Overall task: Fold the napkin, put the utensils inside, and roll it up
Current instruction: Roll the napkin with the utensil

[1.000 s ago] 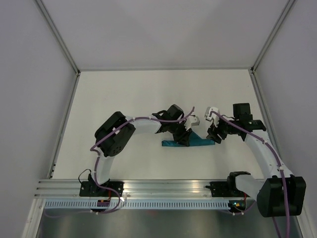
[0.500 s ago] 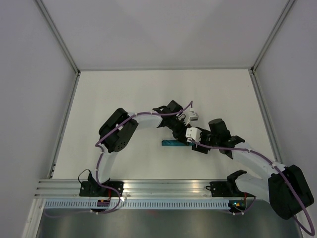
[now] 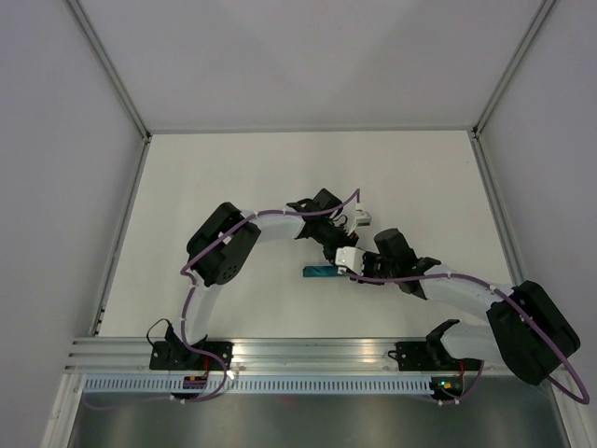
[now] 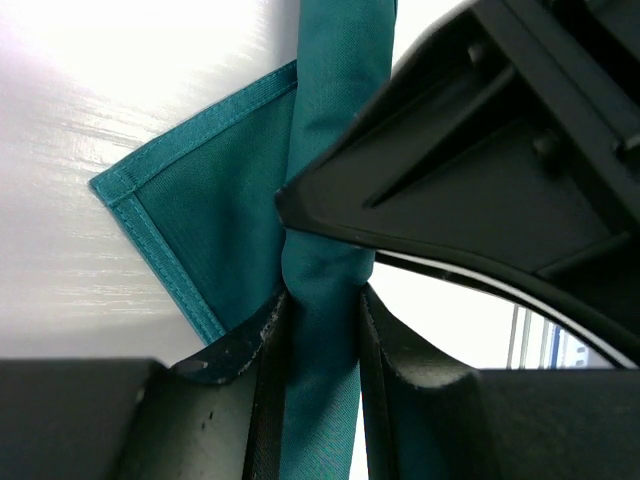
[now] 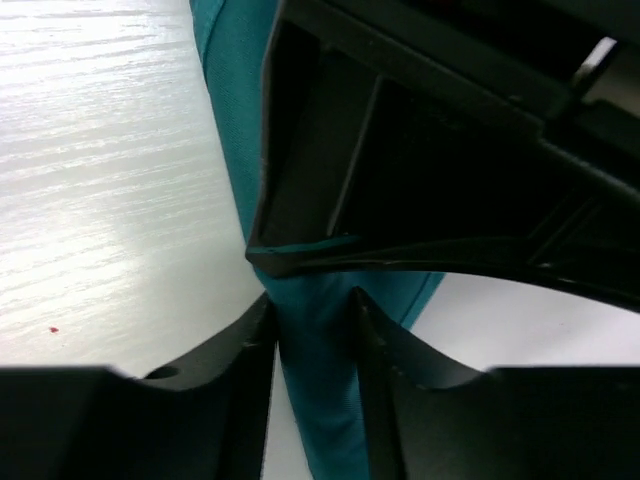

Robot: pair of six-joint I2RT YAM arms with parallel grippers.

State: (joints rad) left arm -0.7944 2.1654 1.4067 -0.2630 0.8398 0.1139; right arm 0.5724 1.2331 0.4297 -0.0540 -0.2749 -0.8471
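**White tabletop, one teal roll, two pincers on it**

White walls [image 3: 280, 65] enclose a pale tabletop [image 3: 233, 187] with a slotted metal rail [image 3: 308, 350] along its near edge. At the left, the left arm [image 3: 224, 252] bends up from the rail and stretches rightward toward the middle of the surface. Just past its wrist, the napkin [image 3: 321, 272] lies near the centre as a narrow teal roll. From above only its left end shows, because the two wrists meeting over it cover everything else. The right arm [image 3: 466, 294] extends in low from the right side.

In the left wrist view, a flat hemmed corner [image 4: 150, 205] of the cloth spreads on the tabletop at the left, joined to the roll. The roll runs on between the fingers [image 4: 255, 390] of the left pincer [image 4: 322, 340], which is clamped on it with both fingers pressed to the cloth. Black housing [image 4: 480, 170] of the other arm fills the right of that view, its pointed edge crossing over the roll.

In the right wrist view, the roll passes between the two fingers of the right pincer [image 5: 312, 335], which flank it closely on either side. Whether they pinch it or merely stand beside it cannot be told.
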